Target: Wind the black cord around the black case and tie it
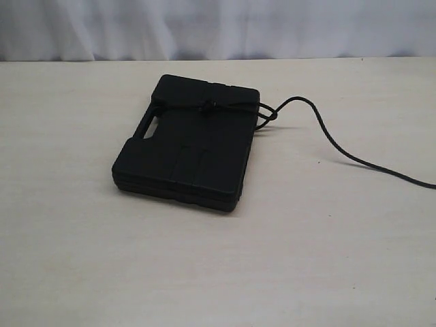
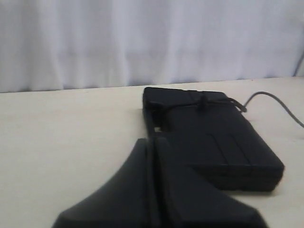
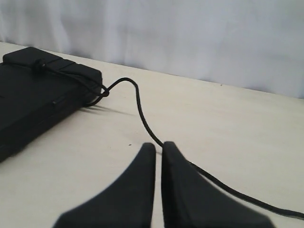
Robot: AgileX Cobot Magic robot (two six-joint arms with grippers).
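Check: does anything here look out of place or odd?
The thin black braided cord crosses only one end of the flat black plastic case, knotted on top; its tail trails loose over the table. Nothing looks damaged.

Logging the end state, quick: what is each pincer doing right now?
Left pincer: closed, holding nothing.
Right pincer: closed, empty; black cord lies on the table beyond it.

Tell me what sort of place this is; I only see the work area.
Probably a lab or staged test bench rather than a home: a plain pale table, a white curtain hung as a backdrop, and the black case with the black cord laid out on it.
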